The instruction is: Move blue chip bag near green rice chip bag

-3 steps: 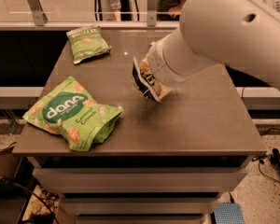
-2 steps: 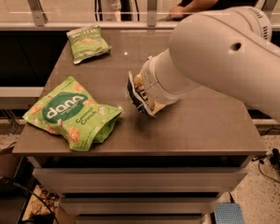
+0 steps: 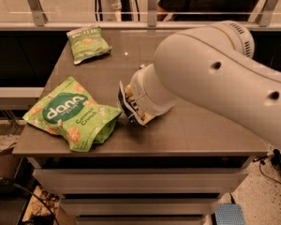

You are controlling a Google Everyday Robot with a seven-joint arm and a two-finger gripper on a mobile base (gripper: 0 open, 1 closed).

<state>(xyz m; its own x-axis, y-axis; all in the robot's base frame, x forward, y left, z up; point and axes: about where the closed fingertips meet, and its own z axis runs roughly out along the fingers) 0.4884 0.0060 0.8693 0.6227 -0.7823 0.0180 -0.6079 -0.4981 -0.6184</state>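
Camera view: the gripper (image 3: pixel 135 106) hangs low over mid-table (image 3: pixel 201 135), with the blue chip bag (image 3: pixel 123 101) on edge at its tip, just right of the green rice chip bag (image 3: pixel 72 114). Clamped or loose? Can't tell. The small green snack bag (image 3: pixel 87 42) lies far left.

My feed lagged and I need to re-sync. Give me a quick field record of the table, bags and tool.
table: dark top, holds the bags
green rice chip bag: front left, lying flat
blue chip bag: at the tool, close to the green rice chip bag's right edge, contact unclear
small green snack bag: back left
tool: mid-table, low, mostly hidden by arm
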